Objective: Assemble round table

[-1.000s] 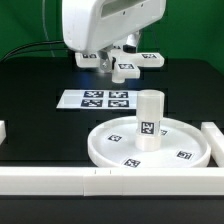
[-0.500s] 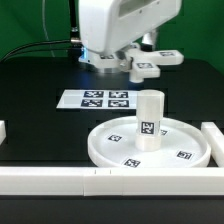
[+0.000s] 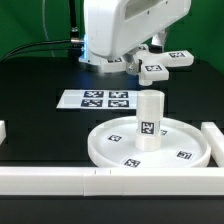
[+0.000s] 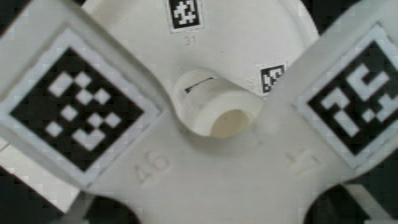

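- One fixed item lies toward the exterior view's left: the marker board [image 3: 97, 99], flat on the dark surface [image 3: 40, 90]. It is well apart from the parts, so it matters only if you swing low that way.
- Your end effector [image 3: 138, 60] hangs over the back of the surface, closed on the foot [image 3: 156, 70], which is clear of the surface. The fingers are mostly hidden under the hand, so I judge the grip from how the foot hangs.
- The wrist view shows the foot's [image 4: 196, 150] tagged arms and the leg's hollow top beyond them, but not where the foot is gripped. If the hold is off-centre, the foot may tilt or slip as you carry it.
- The leg [image 3: 149, 118] stands upright on the hub of the disc [image 3: 110, 145], nearer the front. You cannot tell whether it is seated firmly. Come down off-axis and the foot may miss the leg's top, or a sideways push may tip the leg.
- The disc lies close to the bar [image 3: 212, 135] on the exterior view's right. Twisting hard could turn the disc.
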